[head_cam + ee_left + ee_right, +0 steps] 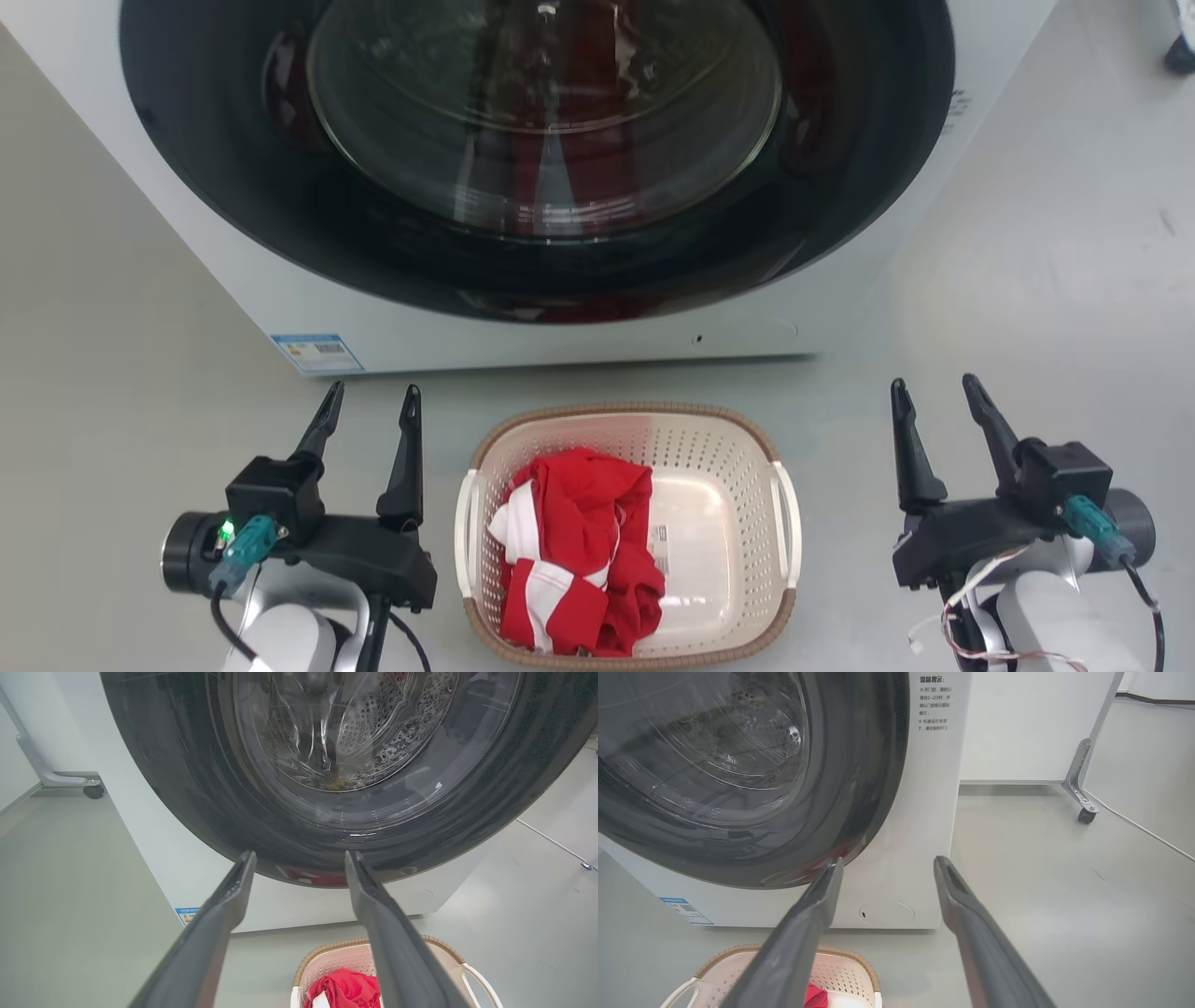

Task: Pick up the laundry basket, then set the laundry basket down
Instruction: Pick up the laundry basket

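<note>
The grey floor (112, 373) carries everything here. A white front-loading washing machine (560, 341) stands at the far side, its big round dark-rimmed glass door (541, 140) closed and showing red reflections.

Just in front of it, apart from its base, the laundry basket (625, 411) sits upright on the floor between the two arms. It is cream-white and rectangular with rounded corners, perforated walls, a brown woven-look rim and a white loop handle (464, 532) on each short side. A crumpled red and white garment (583, 551) fills the half of it on the robot's left; the other half shows the smooth bottom and a small label (661, 551).

The left gripper (372, 392) hangs just beside the basket's left handle, fingers spread apart and empty. The right gripper (934, 383) is a little farther off on the other side, fingers likewise parted, holding nothing. A small blue sticker (316, 353) marks the machine's lower left corner.
</note>
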Motion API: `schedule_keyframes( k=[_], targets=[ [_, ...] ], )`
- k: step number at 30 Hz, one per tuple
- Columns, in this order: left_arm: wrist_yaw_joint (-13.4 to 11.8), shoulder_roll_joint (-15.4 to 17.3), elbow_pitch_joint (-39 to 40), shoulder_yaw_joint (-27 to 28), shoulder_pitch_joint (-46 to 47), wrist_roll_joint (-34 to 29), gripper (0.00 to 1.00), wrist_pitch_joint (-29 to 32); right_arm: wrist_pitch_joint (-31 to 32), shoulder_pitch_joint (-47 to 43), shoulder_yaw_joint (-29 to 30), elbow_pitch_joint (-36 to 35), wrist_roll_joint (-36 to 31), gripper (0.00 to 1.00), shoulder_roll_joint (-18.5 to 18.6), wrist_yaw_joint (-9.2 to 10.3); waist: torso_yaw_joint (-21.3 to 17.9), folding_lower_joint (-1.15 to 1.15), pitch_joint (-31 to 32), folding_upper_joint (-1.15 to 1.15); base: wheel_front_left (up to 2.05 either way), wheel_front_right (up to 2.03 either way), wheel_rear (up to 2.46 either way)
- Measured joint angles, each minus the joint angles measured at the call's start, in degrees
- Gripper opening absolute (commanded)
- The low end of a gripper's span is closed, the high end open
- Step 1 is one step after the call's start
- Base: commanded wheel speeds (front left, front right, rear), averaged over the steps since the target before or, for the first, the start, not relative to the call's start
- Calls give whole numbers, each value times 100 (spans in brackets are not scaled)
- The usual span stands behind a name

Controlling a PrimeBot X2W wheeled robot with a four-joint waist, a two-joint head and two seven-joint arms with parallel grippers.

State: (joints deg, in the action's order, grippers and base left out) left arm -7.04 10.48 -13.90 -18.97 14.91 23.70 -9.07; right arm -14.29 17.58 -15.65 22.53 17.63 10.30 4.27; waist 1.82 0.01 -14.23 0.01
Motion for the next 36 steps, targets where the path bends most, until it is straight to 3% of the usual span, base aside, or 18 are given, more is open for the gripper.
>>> schedule_keyframes(
  k=[21, 36],
  targets=[
    [309, -229, -1202, -25, 1604, 52, 100, 220, 10, 1500, -76, 831, -65, 100, -129, -59, 5, 0, -1776, 0, 0, 0, 0],
    [634, -519, -2595, -138, 2369, 144, 100, 290, 59, 2147, -268, 1980, -122, 100, -431, -101, -45, 0, -2888, 1, 0, 0, 0]
  ],
)
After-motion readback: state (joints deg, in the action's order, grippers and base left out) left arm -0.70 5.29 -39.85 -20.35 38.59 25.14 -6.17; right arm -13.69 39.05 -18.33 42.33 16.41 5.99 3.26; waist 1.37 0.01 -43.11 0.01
